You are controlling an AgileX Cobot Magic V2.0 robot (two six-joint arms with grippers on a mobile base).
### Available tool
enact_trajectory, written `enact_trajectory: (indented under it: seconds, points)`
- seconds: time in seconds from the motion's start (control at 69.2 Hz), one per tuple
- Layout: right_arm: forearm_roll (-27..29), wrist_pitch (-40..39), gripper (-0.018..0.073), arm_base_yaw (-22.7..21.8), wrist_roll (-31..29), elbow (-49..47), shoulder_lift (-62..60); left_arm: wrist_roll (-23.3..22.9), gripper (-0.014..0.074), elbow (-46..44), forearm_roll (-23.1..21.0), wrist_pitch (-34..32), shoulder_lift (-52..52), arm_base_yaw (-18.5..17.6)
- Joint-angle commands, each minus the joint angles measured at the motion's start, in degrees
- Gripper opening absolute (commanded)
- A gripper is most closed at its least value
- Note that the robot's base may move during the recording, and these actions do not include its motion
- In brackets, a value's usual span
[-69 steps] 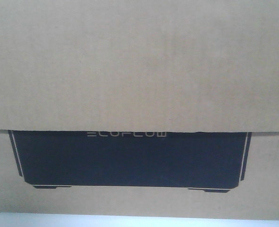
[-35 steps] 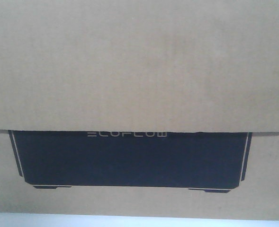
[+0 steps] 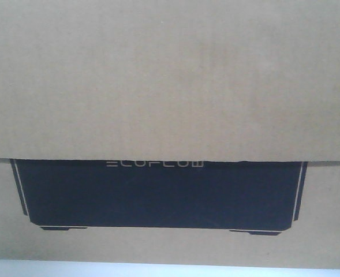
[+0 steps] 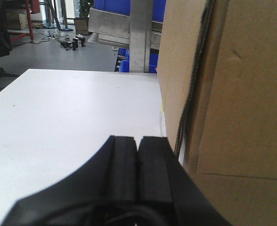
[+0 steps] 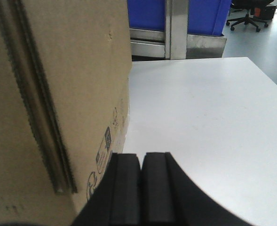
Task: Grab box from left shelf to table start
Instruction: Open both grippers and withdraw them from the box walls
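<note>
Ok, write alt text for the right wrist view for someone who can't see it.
A brown cardboard box fills the left side, standing on a white table, with small printed symbols low on its side. The right gripper sits at bottom centre just beside the box, its black jaws closed together and empty. Behind the table are a metal shelf frame and blue bins.

The front camera sits very close to the cardboard box (image 3: 170, 81) and looks straight at its side, so the box fills almost the whole view. The left wrist camera looks forward over its gripper (image 4: 137, 150), with the box on its right and the white table (image 4: 72, 113) ahead. The right wrist camera looks the same way, box on its left. All three views share the box.
</note>
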Motion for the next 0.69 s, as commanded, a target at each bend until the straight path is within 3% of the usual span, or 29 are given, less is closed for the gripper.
enact_trajectory:
  seconds: [0.0, 0.679]
  points:
    - [0.0, -4.6, 0.002, -0.2, 0.0, 0.3, -0.3, 0.0, -0.0093, -0.1, -0.4, -5.5, -0.8, 0.0]
    - [0.0, -4.6, 0.002, -0.2, 0.0, 0.3, -0.3, 0.0, -0.0093, -0.1, -0.4, -5.5, -0.8, 0.0]
